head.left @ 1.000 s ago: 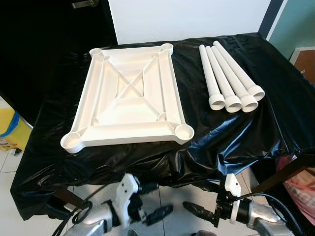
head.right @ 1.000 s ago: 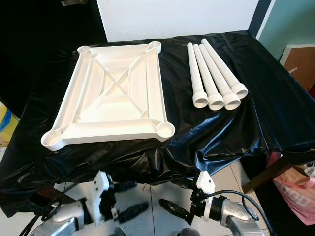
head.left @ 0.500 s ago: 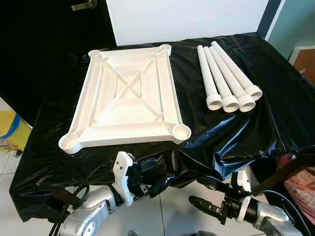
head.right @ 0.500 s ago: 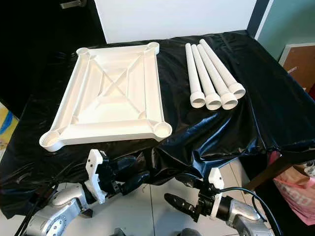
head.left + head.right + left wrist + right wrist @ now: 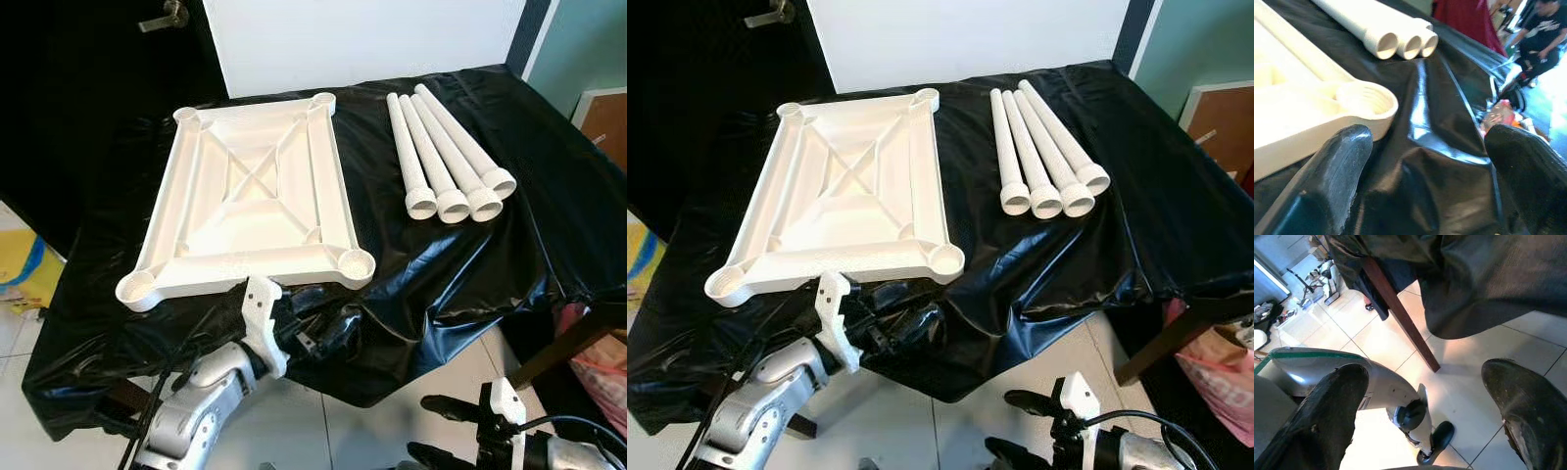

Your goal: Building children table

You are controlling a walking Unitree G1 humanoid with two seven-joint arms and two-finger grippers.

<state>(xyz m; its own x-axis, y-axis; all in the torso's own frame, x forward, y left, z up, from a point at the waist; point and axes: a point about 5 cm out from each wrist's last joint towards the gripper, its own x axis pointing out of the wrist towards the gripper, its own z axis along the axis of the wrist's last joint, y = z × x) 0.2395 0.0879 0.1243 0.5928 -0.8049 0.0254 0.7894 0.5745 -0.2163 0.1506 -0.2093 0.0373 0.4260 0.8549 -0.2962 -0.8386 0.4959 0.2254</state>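
The white table top (image 5: 257,196) lies upside down on the black-covered table (image 5: 490,264), with a threaded socket at each corner. Several white legs (image 5: 441,147) lie side by side to its right. My left gripper (image 5: 321,318) is open at the table's front edge, just in front of the near right socket (image 5: 357,261). In the left wrist view that socket (image 5: 1366,98) sits just beyond the left finger's tip, with the leg ends (image 5: 1400,43) beyond. My right gripper (image 5: 437,429) hangs open low over the floor, below the table's front.
The black cloth drapes over the front edge. A wooden table leg (image 5: 1400,313) and a pink bag (image 5: 600,364) stand at the right, a yellow bag (image 5: 24,264) at the left. A person (image 5: 1542,34) stands beyond the table's far right. Tiled floor (image 5: 1469,396) lies below.
My left gripper has risen from under the table front to the cloth edge by the near right socket. My right gripper has dropped lower and to the right. The camera shifted slightly.
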